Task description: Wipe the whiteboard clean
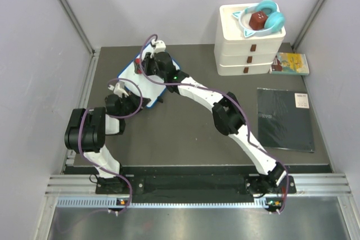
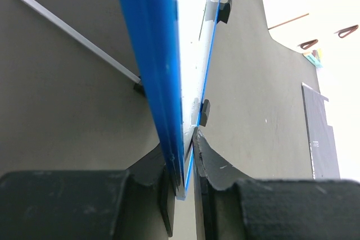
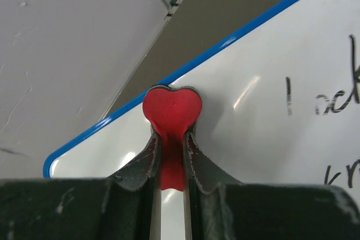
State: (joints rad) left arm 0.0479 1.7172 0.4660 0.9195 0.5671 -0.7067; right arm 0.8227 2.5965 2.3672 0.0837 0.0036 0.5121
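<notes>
Grey walls close in a dark table (image 1: 191, 139). At its far left, the left gripper (image 2: 183, 150) is clamped on the blue-framed edge of the whiteboard (image 2: 160, 54). From that wrist the board is seen edge-on, its frame running straight away from the fingers, with small black feet (image 2: 218, 10) on its right side. From above, the board sits in the table's far-left quarter, angled to the table's edges, but both arms cover most of it, so its long axis is hard to read. The right gripper (image 3: 171, 133) pinches a red heart-shaped eraser (image 3: 171, 108) against the board's white face near a rounded corner. Black writing (image 3: 332, 99) is cut off at that view's right edge. Farther right stand white drawers (image 1: 250, 49) topped by turquoise headphones (image 1: 264, 15), then a flat black pad (image 1: 284, 119).
</notes>
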